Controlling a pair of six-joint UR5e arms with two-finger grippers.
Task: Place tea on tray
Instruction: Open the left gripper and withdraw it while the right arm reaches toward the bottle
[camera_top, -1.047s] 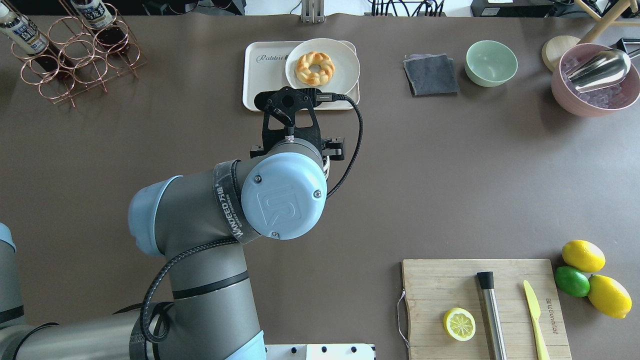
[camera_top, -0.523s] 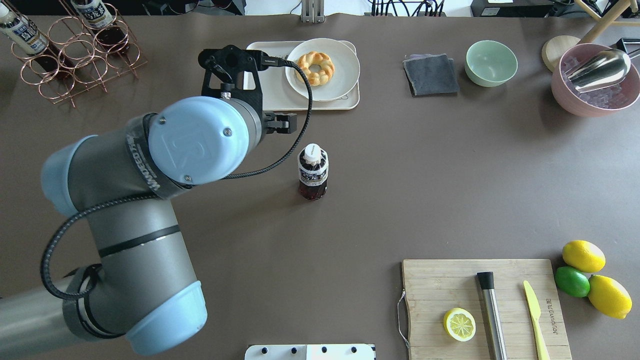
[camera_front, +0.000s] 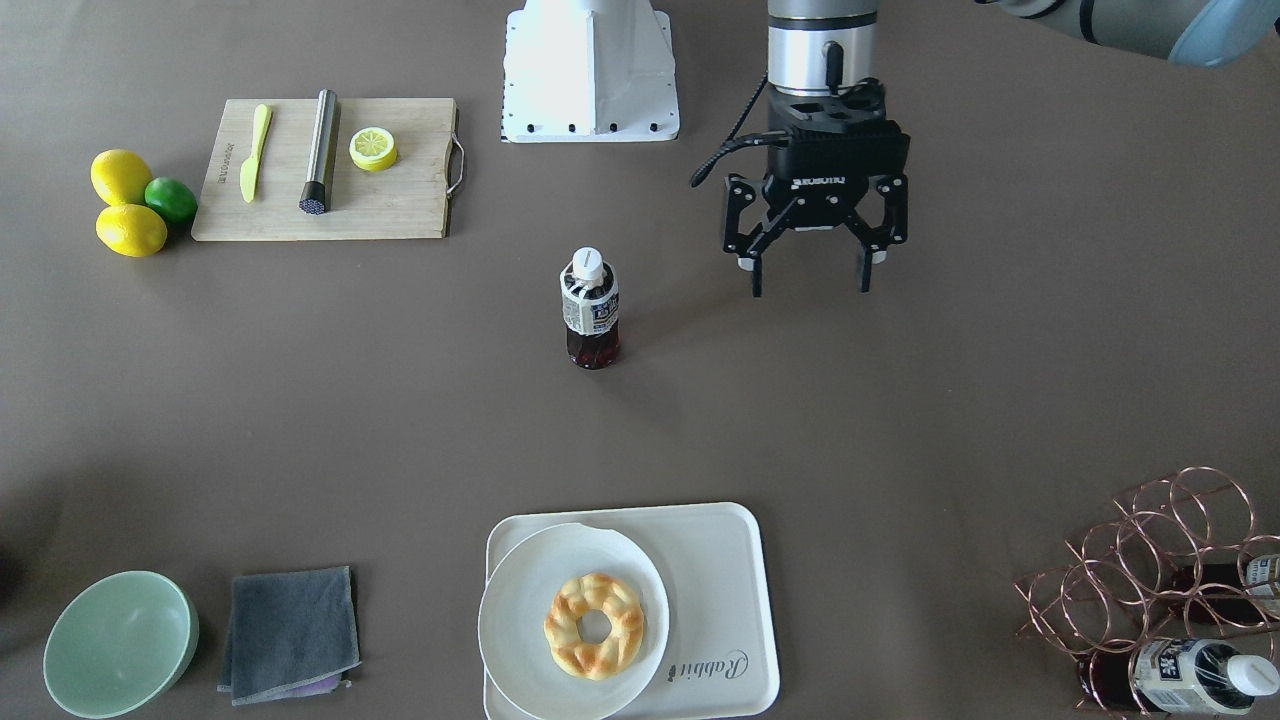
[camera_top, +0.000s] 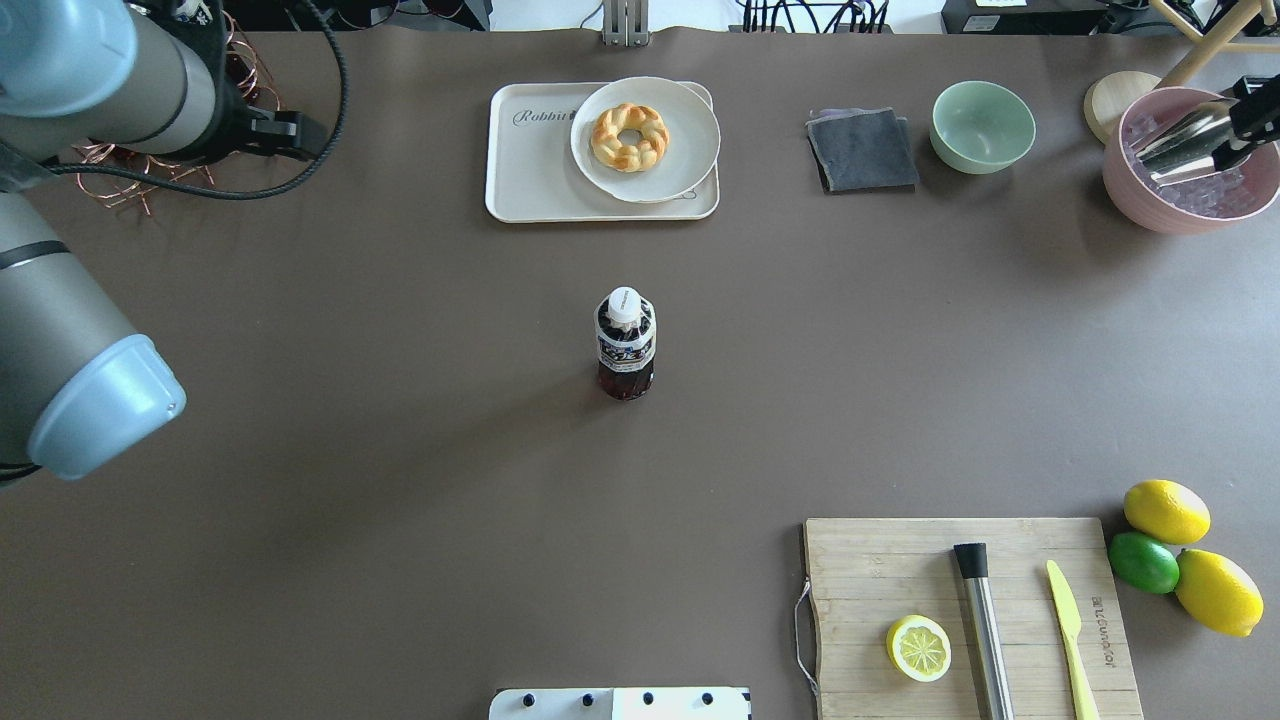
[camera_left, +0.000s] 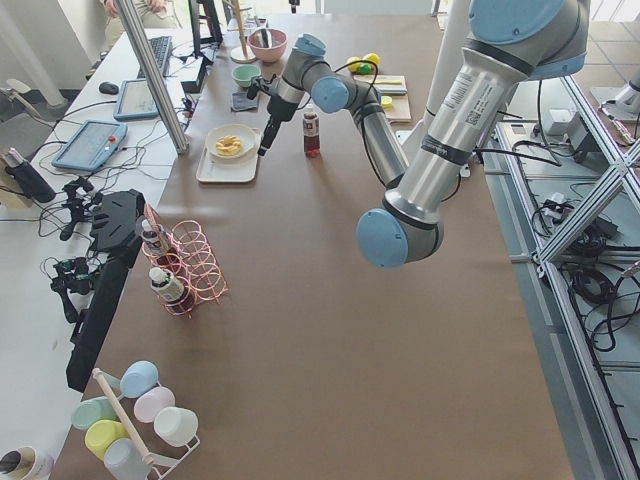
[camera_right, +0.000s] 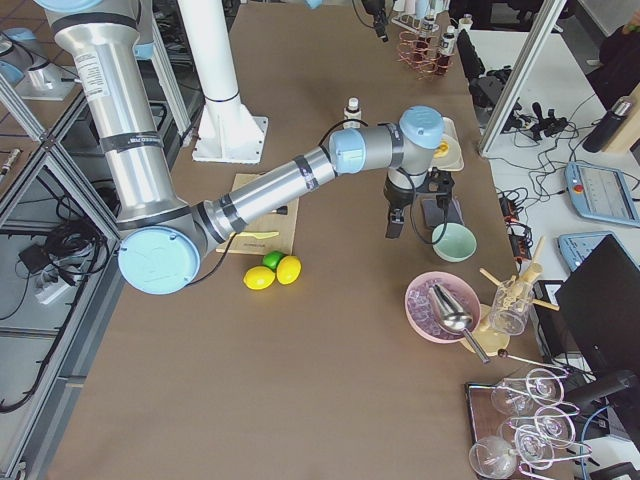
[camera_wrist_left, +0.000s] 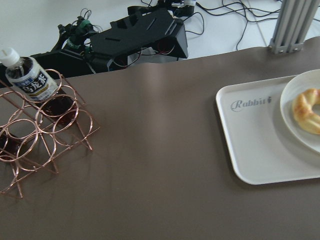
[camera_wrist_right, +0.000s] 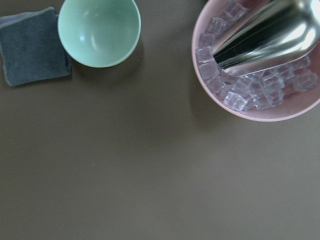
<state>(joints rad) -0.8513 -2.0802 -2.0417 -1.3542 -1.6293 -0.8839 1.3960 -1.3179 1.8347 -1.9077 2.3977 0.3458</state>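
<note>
Plainly saw left claw (camera_front: 811, 280) gaping, empty, raised left of the upright tea bottle (camera_front: 589, 310); right claw (camera_right: 394, 228) farther off, grip unreadable.

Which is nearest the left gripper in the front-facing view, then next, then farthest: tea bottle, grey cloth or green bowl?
From the open left gripper:
1. Tea bottle, mid-view, to its left.
2. Grey cloth, bottom left.
3. Green bowl, bottom-left corner, beyond the cloth.
</note>
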